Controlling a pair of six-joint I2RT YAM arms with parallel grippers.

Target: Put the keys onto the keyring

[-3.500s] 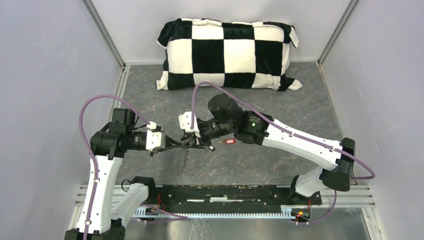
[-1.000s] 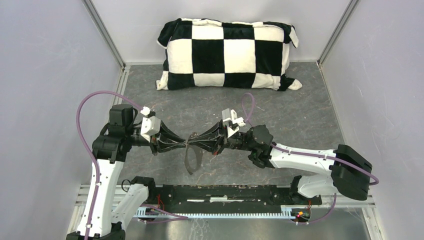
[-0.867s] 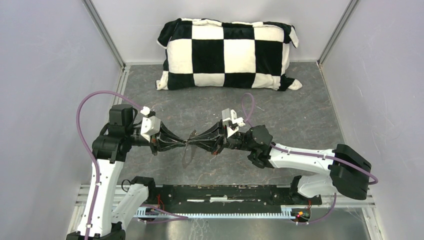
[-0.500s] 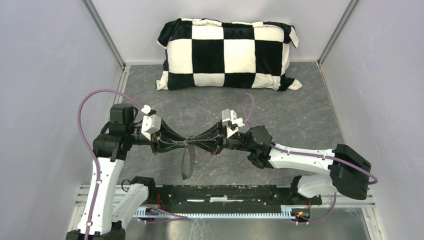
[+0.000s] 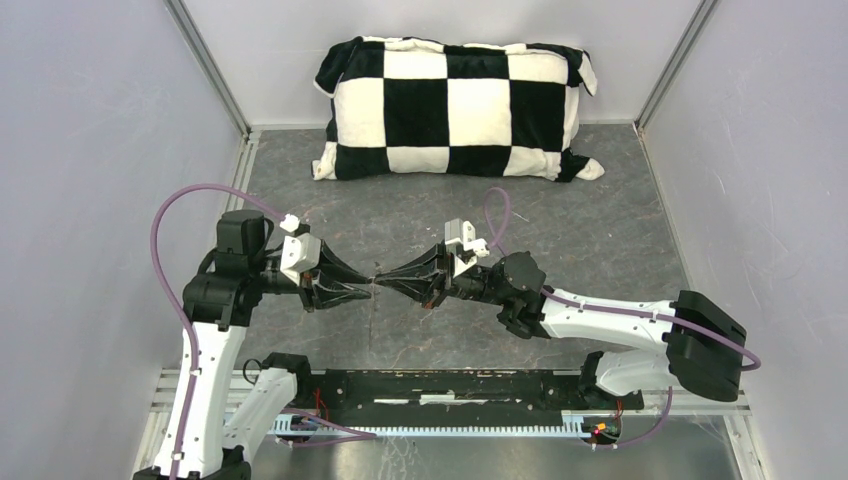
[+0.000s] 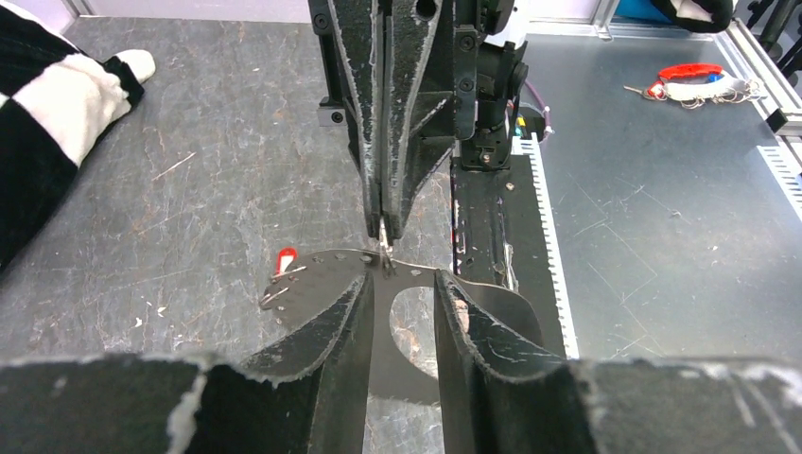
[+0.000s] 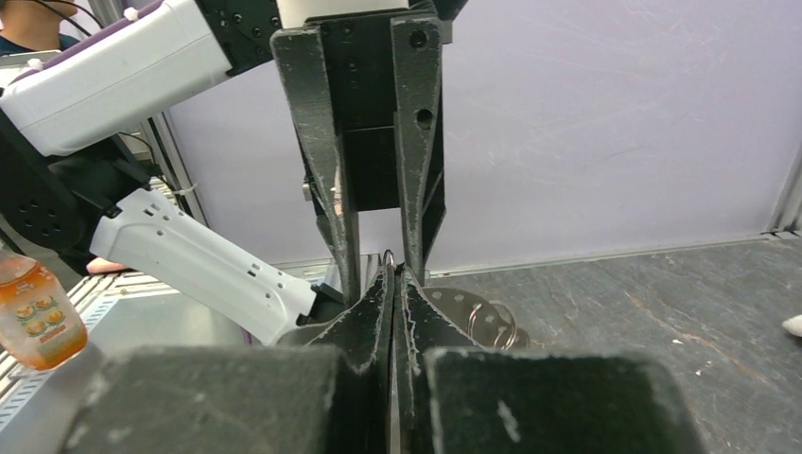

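My two grippers meet tip to tip above the middle of the floor. The right gripper (image 5: 381, 281) is shut on the top edge of the keyring (image 5: 369, 322), a dark flat loop that hangs edge-on below the tips. In the left wrist view the keyring (image 6: 322, 284) faces me, with small holes and wire pieces along its arc. The left gripper (image 6: 402, 280) is open, one finger on each side of the ring's hole, gripping nothing. A red-tagged key (image 6: 284, 260) shows at the ring's left edge. I cannot tell whether it hangs there or lies on the floor behind.
A black-and-white checkered pillow (image 5: 455, 105) lies against the back wall. A black rail (image 5: 450, 385) runs along the near edge between the arm bases. Grey walls close in both sides. Red and white items (image 6: 695, 80) lie on the metal shelf beyond the rail.
The hanging keyring has turned from a visible loop to edge-on under the tips. The left jaws have widened slightly. The right gripper has shut in the same place.
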